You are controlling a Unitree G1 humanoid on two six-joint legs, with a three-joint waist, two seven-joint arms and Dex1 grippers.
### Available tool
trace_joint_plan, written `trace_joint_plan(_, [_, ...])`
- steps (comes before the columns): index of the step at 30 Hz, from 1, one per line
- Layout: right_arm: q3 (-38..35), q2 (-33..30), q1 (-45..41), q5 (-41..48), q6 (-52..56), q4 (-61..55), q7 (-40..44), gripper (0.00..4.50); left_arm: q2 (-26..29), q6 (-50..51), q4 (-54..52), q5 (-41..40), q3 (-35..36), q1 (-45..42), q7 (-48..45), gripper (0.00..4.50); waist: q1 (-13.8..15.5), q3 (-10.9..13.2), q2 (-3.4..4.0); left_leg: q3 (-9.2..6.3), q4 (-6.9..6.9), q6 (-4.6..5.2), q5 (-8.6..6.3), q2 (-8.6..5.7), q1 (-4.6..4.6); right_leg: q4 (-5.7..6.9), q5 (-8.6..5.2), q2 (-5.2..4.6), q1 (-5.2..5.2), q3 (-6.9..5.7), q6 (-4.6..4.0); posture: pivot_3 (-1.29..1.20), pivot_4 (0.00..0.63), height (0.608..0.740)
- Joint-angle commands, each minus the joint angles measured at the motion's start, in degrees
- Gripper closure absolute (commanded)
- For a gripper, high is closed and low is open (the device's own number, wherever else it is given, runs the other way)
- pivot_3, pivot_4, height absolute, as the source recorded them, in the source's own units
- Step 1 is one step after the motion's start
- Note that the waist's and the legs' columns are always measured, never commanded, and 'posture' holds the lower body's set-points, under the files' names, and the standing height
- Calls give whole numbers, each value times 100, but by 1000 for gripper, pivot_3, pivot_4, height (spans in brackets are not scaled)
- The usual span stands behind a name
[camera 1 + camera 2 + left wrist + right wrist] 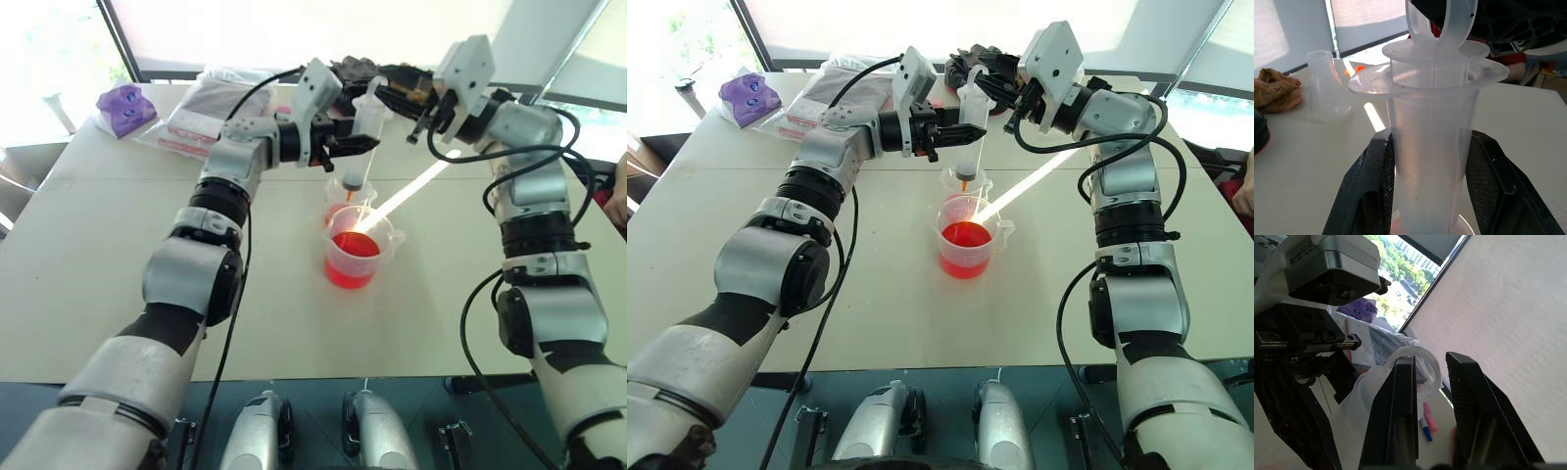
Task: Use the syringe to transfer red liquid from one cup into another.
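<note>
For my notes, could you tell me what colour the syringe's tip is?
Orange; the syringe tip shows best in the right eye view.

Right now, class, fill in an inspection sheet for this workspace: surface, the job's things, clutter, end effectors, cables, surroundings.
Surface: pale table, a sunlit streak across it.
Job's things: syringe upright, orange tip over the smaller cup; larger beaker holds red liquid, standing just in front.
Clutter: purple box, plastic bags, frosted cup, brown cloth.
End effectors: left end effector shut on the syringe barrel; right end effector at the plunger ring, grip unclear.
Cables: black cables along both arms.
Surroundings: windows with blinds.
</note>
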Motion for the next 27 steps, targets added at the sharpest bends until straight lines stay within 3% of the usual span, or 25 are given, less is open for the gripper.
trace_joint_plan(1, [170,58,87,-90,53,108,93,2799,-16,-140,-646,-383,276,-281,4,2933,4,0,0,0,0,0,0,0,0,0,0,0,0,0,0,0,150,740])
trace_joint_plan(7, [62,-119,-39,-244,-209,266,-261,121,-15,-135,-696,-370,267,-218,7,2933,-5,0,0,0,0,0,0,0,0,0,0,0,0,0,0,0,150,740])
trace_joint_plan(16, [-242,-636,-105,-163,-364,269,-495,54,72,-48,-853,-474,315,-285,102,2933,12,0,0,0,0,0,0,0,-1,-2,0,-1,1,0,0,0,150,740])
trace_joint_plan(23, [-527,-1279,418,90,144,-491,-298,54,384,159,-960,-577,377,-393,193,2933,-1,0,0,0,0,0,0,0,1,-3,0,-1,1,1,0,0,150,740])
trace_joint_plan(27, [-696,-1462,525,158,326,-617,-422,54,711,1013,-1383,-646,362,-417,323,2933,-26,0,0,0,0,-3,2,4,4,-1,0,1,0,2,0,0,150,740])
